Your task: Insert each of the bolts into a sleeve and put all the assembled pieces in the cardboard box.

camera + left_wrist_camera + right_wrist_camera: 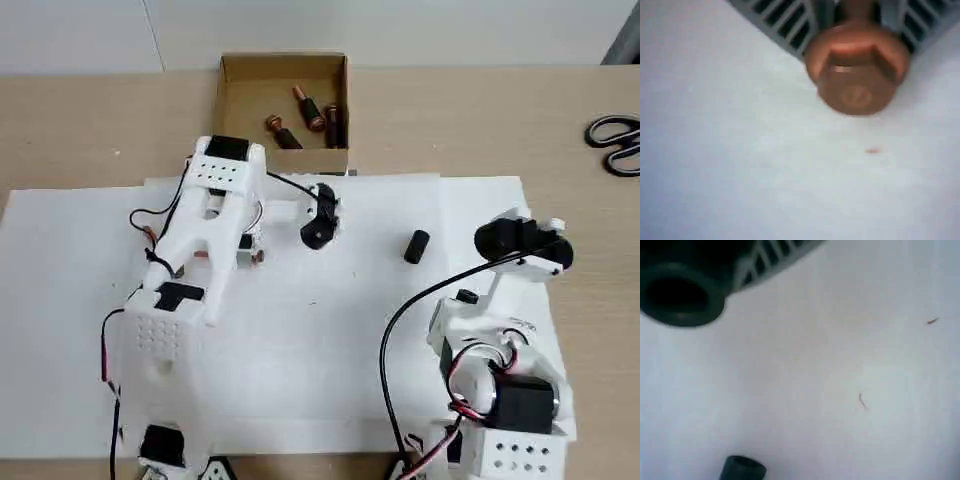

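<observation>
My left gripper (pixel 252 252) hangs low over the white sheet, shut on a copper bolt (pixel 855 70) whose hex head faces the left wrist camera. Its ribbed fingers (pixel 782 25) show on either side of the bolt's shank. My right gripper (pixel 463 298) is over the right part of the sheet, shut on a black sleeve (pixel 682 295) with its open bore toward the right wrist camera. A second black sleeve (pixel 416 246) (pixel 742 470) lies loose on the sheet between the two arms. The cardboard box (pixel 232 105) at the back holds three assembled pieces (pixel 308 105).
A white sheet (pixel 330 350) covers the middle of the wooden table. Scissors (pixel 615 140) lie at the far right edge. The left arm's black wrist part (pixel 320 220) sits just in front of the box.
</observation>
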`<control>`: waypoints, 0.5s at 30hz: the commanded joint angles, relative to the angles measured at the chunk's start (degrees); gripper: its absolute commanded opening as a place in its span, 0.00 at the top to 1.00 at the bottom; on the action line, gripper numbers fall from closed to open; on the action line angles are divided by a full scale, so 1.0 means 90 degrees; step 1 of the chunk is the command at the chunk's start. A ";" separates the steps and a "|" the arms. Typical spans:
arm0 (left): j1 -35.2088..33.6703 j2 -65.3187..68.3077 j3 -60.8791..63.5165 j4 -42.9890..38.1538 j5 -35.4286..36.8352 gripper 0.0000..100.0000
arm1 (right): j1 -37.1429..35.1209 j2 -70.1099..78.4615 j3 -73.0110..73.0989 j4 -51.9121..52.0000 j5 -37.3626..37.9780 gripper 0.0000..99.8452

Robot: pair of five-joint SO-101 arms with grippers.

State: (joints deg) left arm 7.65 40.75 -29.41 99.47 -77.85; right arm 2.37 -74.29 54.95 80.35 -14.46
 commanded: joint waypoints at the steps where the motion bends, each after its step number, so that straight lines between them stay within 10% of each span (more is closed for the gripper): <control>1: 0.0098 -0.0059 -0.0816 0.0098 -0.1026 0.99 | 0.0015 -0.0073 -0.0479 -0.0044 0.0049 1.00; 15: 0.0068 -0.0078 -0.3482 0.0107 0.2833 0.99 | -0.1148 -0.0073 -0.0537 0.0103 0.0068 1.00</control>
State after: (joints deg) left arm 8.26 41.10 -55.25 99.47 -60.35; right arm -6.15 -74.29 53.27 80.35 -14.46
